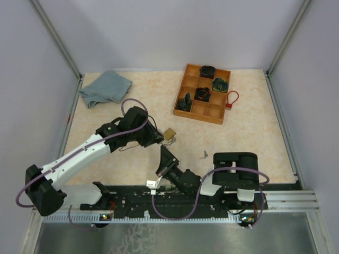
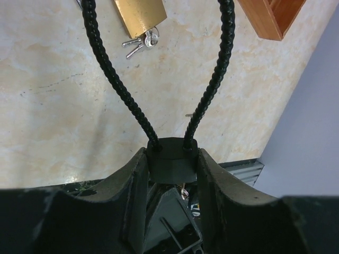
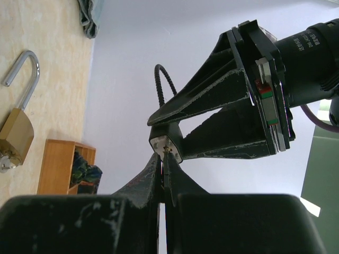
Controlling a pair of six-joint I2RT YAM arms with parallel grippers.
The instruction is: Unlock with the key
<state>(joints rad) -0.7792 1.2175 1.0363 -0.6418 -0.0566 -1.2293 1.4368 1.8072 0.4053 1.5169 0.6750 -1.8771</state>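
Observation:
A black cable lock [image 2: 172, 161] with a braided black cable loop [image 2: 114, 79] is clamped between my left gripper's [image 2: 172, 159] fingers, held above the table. In the right wrist view the lock's pale bottom face [image 3: 168, 142] points at my right gripper [image 3: 163, 159]. That gripper is shut on a small key [image 3: 167, 150] whose tip sits in the face's keyhole. From above, the left gripper [image 1: 157, 138] and right gripper [image 1: 163, 152] meet tip to tip near the table's middle; the lock between them is mostly hidden.
A brass padlock [image 1: 169, 133] with a bunch of keys [image 2: 140, 43] lies on the table just beyond the grippers. A wooden compartment tray [image 1: 203, 93] stands at the back right, a red lock [image 1: 231, 99] beside it. A blue-grey cloth [image 1: 106, 87] lies back left. A small metal piece [image 1: 204, 154] lies mid-table.

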